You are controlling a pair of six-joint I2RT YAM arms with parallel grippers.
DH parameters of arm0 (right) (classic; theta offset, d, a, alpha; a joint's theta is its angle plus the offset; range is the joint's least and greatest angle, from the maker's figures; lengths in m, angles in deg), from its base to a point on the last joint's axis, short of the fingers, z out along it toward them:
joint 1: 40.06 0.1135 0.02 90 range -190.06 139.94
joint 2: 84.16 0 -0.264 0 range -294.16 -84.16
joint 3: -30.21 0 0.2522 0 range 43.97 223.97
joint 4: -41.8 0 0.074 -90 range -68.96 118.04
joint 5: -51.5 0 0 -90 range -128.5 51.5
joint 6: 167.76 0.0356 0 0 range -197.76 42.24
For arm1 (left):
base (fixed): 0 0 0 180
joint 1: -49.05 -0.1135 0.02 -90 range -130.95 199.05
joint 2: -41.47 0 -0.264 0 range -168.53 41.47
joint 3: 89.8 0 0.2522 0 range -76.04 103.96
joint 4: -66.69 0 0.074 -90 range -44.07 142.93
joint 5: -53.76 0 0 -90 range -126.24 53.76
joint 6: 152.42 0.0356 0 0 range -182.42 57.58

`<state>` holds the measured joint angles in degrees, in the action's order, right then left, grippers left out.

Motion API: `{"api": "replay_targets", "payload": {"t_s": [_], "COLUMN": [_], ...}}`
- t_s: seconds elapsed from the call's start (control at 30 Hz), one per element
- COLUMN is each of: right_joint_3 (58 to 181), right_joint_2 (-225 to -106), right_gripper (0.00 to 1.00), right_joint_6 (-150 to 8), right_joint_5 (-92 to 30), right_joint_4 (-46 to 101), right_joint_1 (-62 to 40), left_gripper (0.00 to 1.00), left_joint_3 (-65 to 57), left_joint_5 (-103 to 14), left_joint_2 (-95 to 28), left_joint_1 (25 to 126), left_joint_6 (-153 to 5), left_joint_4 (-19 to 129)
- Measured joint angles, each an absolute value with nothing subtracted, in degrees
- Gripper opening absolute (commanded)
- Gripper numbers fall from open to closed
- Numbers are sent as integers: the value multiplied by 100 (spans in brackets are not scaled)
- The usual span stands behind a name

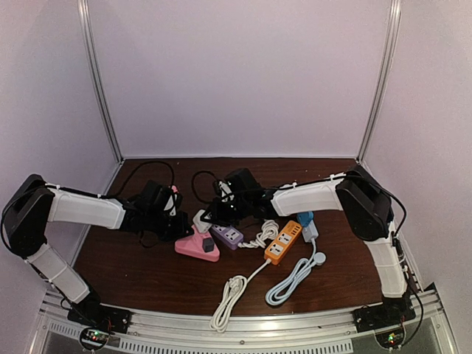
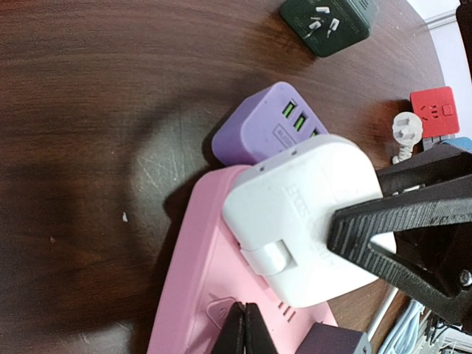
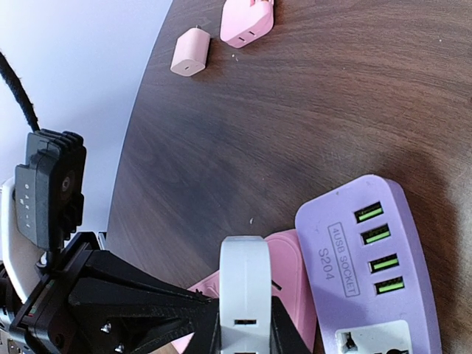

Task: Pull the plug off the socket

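1. The pink socket strip (image 1: 193,248) lies flat on the dark wooden table (image 1: 140,273), between the two arms' reach.
2. The white plug (image 2: 295,206), a blocky rounded adapter, stands on the top face of the pink socket strip. Its base is against the strip, and its prongs are hidden.
3. The right pincer (image 3: 245,324) is pinching the white plug, with one black finger on each flat side of it, just above the pink socket strip.
4. The left pincer (image 2: 245,324) has its fingers pressed together with nothing between them. Its tips are down at the top face of the pink socket strip, beside the white plug; whether they touch the strip is hard to tell.
5. A purple socket block (image 3: 369,258) with green-lit USB ports lies just beside the pink socket strip, touching or nearly touching its edge.
6. A dark green adapter (image 2: 328,22) lies prongs up beyond the purple socket block, farther from the pink socket strip.
7. An orange strip (image 1: 283,242) with a white cable lies past the purple socket block, apart from the pink socket strip.
8. Two small pink chargers (image 3: 190,51) lie well apart from the pink socket strip.
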<state>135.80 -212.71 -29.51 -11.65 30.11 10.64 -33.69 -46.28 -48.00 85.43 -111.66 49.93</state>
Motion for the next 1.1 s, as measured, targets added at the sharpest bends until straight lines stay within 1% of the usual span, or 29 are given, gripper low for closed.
{"api": "replay_targets", "payload": {"t_s": [0.97, 1.1], "right_joint_3": [13432, 13430], "right_joint_2": [-21177, -20967], "right_gripper": [4, 4], "right_joint_6": [-2724, -2697], "right_joint_5": [-995, -946], "right_joint_4": [3140, 3264], "right_joint_1": [977, 935], "left_gripper": [2, 2], "left_joint_3": [-3459, -3463], "left_joint_5": [-4628, -4600], "left_joint_2": [-4809, -4809], "left_joint_1": [8561, 8558], "left_joint_6": [-11233, -11233], "left_joint_4": [5161, 5167]}}
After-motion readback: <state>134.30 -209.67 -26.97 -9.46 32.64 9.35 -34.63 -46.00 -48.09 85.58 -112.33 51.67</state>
